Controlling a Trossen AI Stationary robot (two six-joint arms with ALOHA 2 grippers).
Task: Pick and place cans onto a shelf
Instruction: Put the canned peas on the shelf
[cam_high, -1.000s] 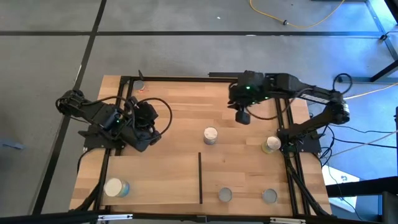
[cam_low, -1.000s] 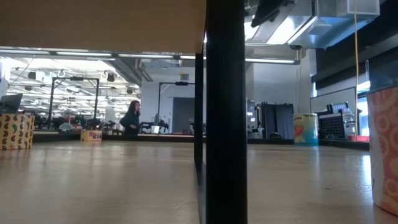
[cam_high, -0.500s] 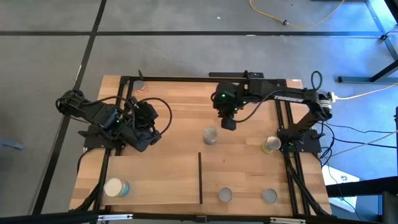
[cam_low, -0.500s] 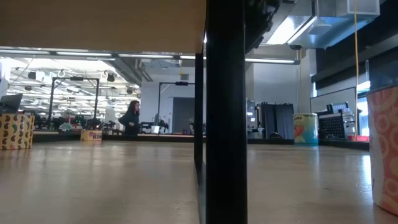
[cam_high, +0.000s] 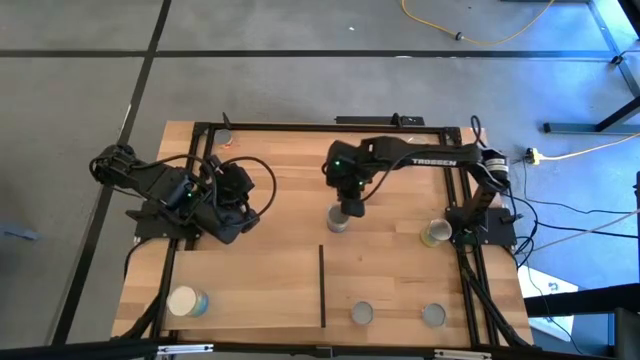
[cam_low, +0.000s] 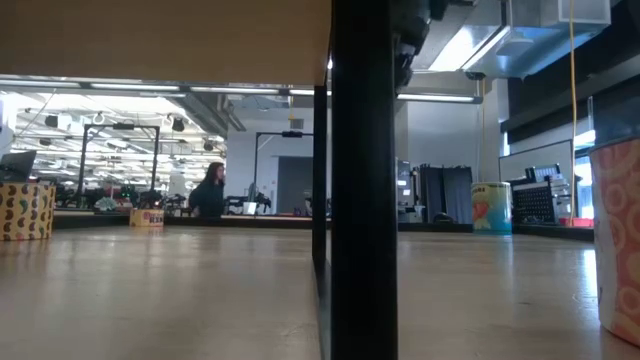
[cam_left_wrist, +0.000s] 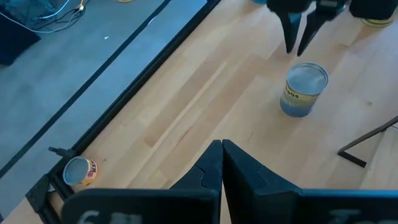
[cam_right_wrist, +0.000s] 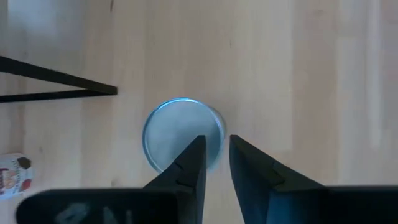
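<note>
While the left gripper (cam_high: 228, 205) rests pinched together at the table's left, a cream-topped can (cam_high: 184, 300) stands in the near left corner. At mid-table the right gripper (cam_high: 347, 209) hovers over a grey-topped can (cam_high: 339, 219), fingers (cam_right_wrist: 194, 163) slightly parted, gripping nothing. Right of it stand three more cans (cam_high: 434, 233).

One camera hangs above and looks straight down on the whole table (cam_high: 300, 270) and both arms. Another sits at tabletop level, looking flat across the boards into the room, with a black post (cam_low: 363, 180) close before its lens. The left wrist camera looks slantwise over the wood at a can (cam_left_wrist: 303, 89), and the right wrist camera stares straight down on that same can's lid from close by
</note>
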